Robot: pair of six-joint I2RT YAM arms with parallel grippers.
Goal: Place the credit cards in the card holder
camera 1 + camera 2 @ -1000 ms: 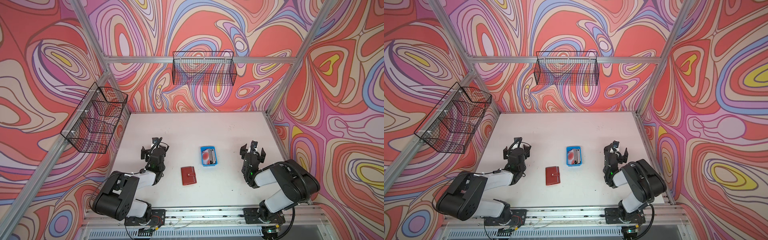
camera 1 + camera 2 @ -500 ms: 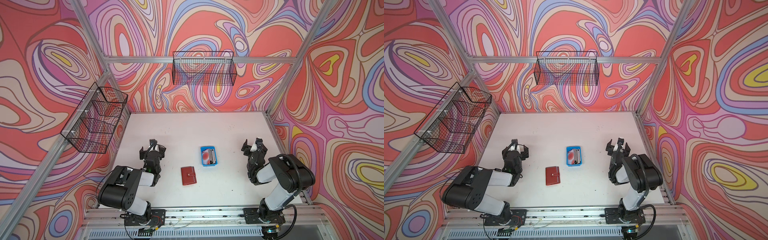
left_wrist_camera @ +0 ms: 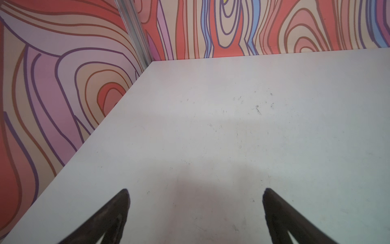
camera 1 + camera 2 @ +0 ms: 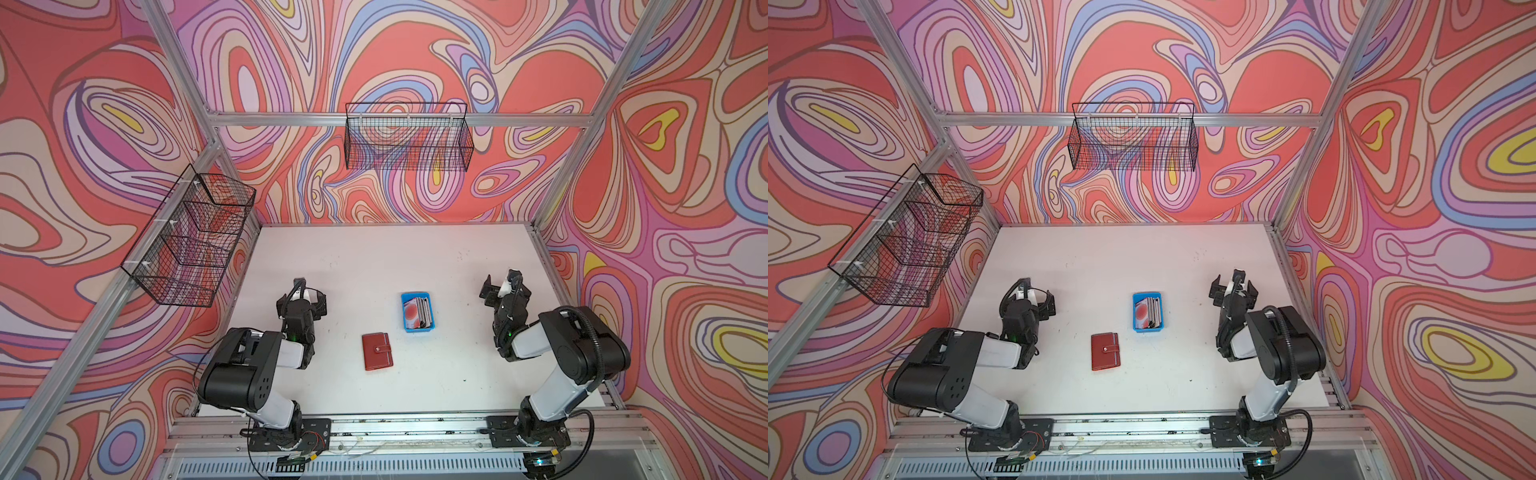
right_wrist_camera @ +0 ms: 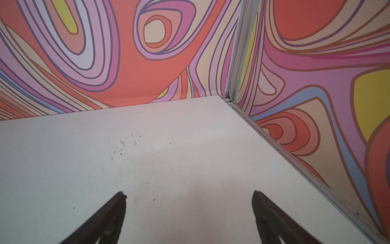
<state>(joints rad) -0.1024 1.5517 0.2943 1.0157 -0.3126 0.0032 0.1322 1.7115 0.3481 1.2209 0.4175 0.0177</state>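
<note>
Card holder point(image 4: 377, 351): red, closed, strap snapped, flat on your table point(image 4: 374, 257) front-centre; long axis toward the back wall; any lettering too small to read; credit cards point(image 4: 417, 312) in blue tray point(image 4: 419, 329) just beyond; left gripper point(image 3: 196, 190), right gripper point(image 5: 190, 192): jaws wide apart over bare table.

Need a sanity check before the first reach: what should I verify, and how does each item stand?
1. The left hand open and empty: ok.
2. The right hand open and empty: ok.
3. The credit cards in view, in the blue tray: ok.
4. The card holder opened for loading: not ok, it lies closed.
5. Its strap snapped shut: yes.
</note>
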